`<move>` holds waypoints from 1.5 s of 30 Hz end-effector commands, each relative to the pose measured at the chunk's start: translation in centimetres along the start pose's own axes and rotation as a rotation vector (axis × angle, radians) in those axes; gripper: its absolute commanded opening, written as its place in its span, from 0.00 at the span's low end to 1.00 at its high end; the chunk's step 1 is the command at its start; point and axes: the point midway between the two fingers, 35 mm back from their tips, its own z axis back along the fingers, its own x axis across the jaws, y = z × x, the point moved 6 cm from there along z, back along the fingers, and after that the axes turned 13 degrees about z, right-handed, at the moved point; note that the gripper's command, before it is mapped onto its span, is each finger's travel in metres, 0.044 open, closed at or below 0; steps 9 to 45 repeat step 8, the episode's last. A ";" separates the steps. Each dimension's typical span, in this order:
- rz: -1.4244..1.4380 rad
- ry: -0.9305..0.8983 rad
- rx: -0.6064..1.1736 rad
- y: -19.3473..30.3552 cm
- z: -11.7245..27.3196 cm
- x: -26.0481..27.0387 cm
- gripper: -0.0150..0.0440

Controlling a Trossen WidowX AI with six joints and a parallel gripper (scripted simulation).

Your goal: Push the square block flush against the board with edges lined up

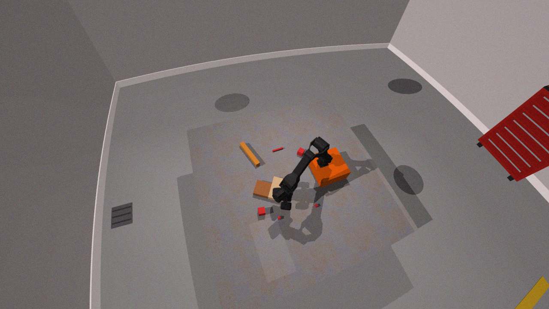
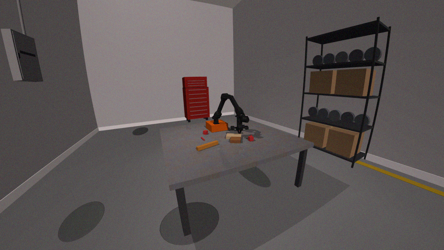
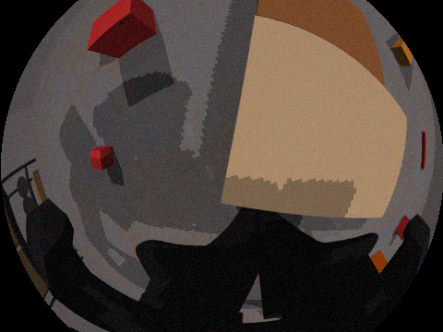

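The brown square block (image 1: 262, 189) (image 2: 236, 140) (image 3: 323, 18) lies flat against the far long side of the tan board (image 1: 275, 185) (image 2: 233, 135) (image 3: 314, 111), with no gap showing in the wrist view. Their edges on the wrist view's left look about even. The board reaches past the block at the other end. My gripper (image 2: 239, 131) (image 3: 258, 211) is shut and empty, pointing down at the board's near side, close to or touching it; exact contact is hidden. In the top view the arm covers the fingertips and part of the board.
A red cube (image 1: 261, 210) (image 2: 250, 138) (image 3: 122, 29) and a smaller red piece (image 1: 279, 217) (image 3: 101, 157) lie beside the board's even end. An orange bar (image 1: 249, 154) (image 2: 207, 145), a red stick (image 1: 278, 149) and another red cube (image 1: 300, 151) lie beyond the other end.
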 end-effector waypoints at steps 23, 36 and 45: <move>-0.002 0.002 -0.005 0.4 0.0 0.0 0.25; -0.002 0.002 -0.005 0.4 0.0 0.0 0.25; -0.002 0.002 -0.005 0.4 0.0 0.0 0.25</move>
